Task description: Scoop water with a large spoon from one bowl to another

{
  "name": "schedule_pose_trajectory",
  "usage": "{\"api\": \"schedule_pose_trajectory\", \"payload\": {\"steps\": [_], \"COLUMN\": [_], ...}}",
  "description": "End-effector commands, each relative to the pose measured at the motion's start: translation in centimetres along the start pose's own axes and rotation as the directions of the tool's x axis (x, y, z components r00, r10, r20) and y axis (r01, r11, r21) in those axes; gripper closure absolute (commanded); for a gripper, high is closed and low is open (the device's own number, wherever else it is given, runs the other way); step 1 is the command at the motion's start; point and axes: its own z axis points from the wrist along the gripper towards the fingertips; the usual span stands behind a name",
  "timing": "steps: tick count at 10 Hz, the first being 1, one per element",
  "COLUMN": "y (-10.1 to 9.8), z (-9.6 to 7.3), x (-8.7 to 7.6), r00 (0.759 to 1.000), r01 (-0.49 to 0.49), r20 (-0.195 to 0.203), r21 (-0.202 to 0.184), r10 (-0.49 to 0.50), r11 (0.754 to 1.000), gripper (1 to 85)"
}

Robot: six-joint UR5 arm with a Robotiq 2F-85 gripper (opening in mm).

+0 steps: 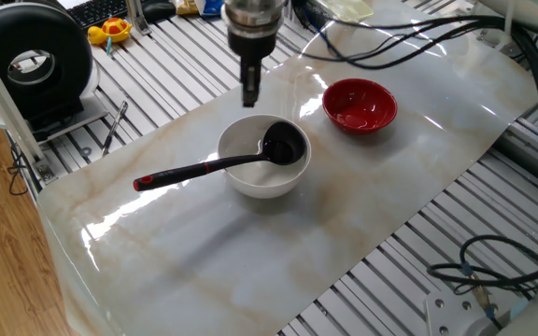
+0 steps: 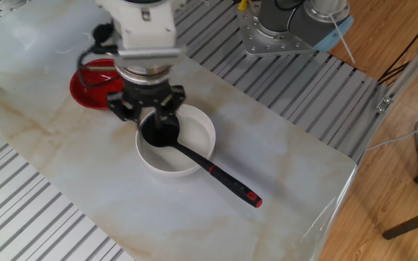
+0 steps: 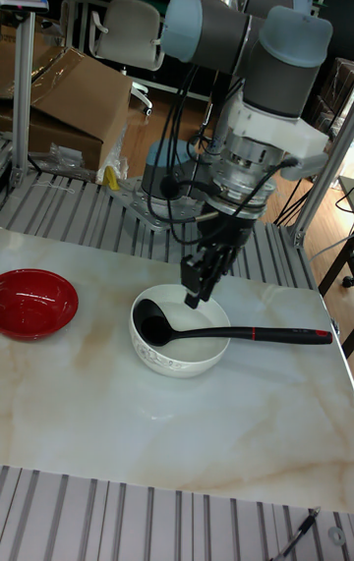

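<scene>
Black ladle [image 1: 215, 166] not yet grasped; scoop lies in white bowl [image 1: 243, 175].
Gripper [image 2: 148, 118] is held empty, jaws apart, above; descent onto the handle is required.

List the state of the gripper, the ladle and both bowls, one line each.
gripper: open, empty, above the white bowl's rim.
ladle: ungrasped, scoop inside the white bowl, handle resting on the rim and jutting out.
white bowl: upright, holding the ladle's scoop.
red bowl: upright, standing apart.

Marble-look sheet [image 1: 250, 252] over slatted metal table [image 1: 166, 70]. Black round fan-like unit [image 1: 31, 61] far corner, yellow toy [image 1: 110, 31], keyboard [image 1: 96, 9]; cardboard box [image 3: 74, 104], office chair [image 3: 128, 35] behind.
</scene>
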Motion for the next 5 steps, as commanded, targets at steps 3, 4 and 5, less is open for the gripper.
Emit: {"api": "schedule_pose_trajectory", "payload": {"steps": [3,4,5], "y": [0.5,-0.3,0.5], "z": [-0.1,-0.1,-0.2], "x": [-0.8,-0.2,0.1], "r00": [0.999,0.996,0.990], "r01": [0.038,0.090,0.134], "r20": [-0.003,-0.031,-0.036], "r21": [0.034,0.061,0.023], "r10": [-0.038,-0.089,-0.133], "r11": [0.999,0.994,0.991], "gripper": [56.3,55.7,49.0]}}
